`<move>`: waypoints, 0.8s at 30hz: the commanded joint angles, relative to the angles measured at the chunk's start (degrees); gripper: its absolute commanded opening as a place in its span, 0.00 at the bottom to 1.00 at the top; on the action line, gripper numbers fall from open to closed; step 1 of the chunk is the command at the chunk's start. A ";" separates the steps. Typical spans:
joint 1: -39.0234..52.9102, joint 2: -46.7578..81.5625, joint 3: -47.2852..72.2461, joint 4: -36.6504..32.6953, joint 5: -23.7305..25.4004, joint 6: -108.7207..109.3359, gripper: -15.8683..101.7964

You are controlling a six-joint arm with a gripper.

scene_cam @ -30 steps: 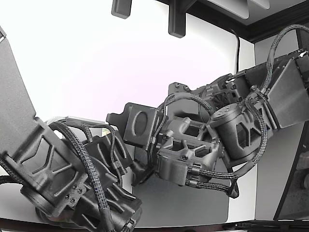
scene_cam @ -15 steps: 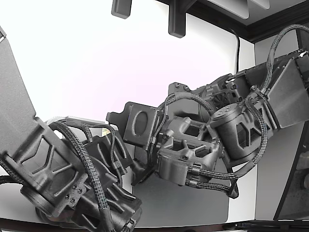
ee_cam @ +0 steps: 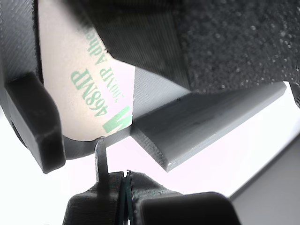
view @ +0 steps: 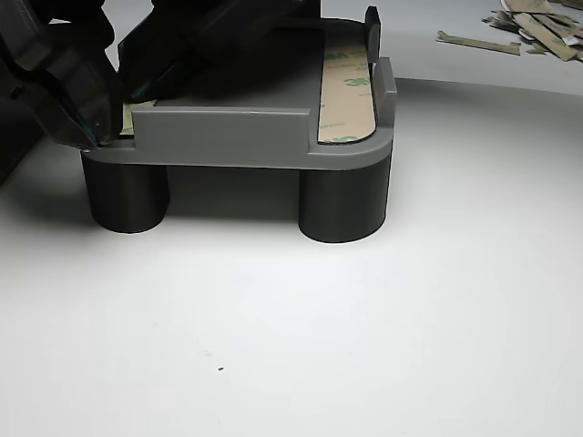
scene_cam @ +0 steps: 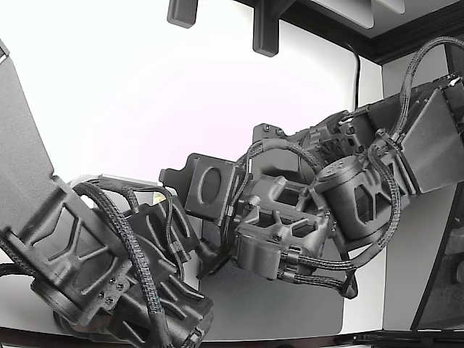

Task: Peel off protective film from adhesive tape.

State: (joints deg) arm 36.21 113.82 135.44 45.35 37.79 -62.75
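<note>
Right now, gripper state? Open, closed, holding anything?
Gripper: cannot be told; its tips sit at the edge of the tan green-printed tape liner on the grey plastic fixture, grip not visible.

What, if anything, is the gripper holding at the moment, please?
It cannot be told: the gripper sits at the film edge on the fixture, its tips hidden.

A white tabletop (view: 364,346) fills the near part of the other view. At its far right lies a loose heap of discarded tan strips (view: 533,23), overlapping one another and well apart from everything else. In the exterior view, a grey mat (scene_cam: 290,308) lies flat on the white surface near the lower middle. A dark shelf bracket (scene_cam: 266,29) hangs at the top, with a black cable (scene_cam: 357,72) running down the white wall (scene_cam: 145,94) to its right.
</note>
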 commanded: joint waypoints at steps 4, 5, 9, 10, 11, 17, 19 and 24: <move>-0.35 0.79 -1.85 0.00 0.18 0.18 0.04; -0.35 0.70 -1.93 0.00 0.18 0.18 0.04; -0.35 0.62 -1.93 0.18 0.18 0.18 0.04; -0.35 0.62 -1.93 0.18 0.26 0.09 0.04; -0.35 0.62 -1.93 0.26 0.35 0.00 0.04; -0.35 0.62 -1.93 0.26 0.35 -0.09 0.04; -0.35 0.53 -2.02 0.26 0.35 -0.09 0.04; -0.35 0.35 -2.20 0.35 0.26 0.09 0.04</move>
State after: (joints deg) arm 36.21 113.38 135.09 45.79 37.88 -62.75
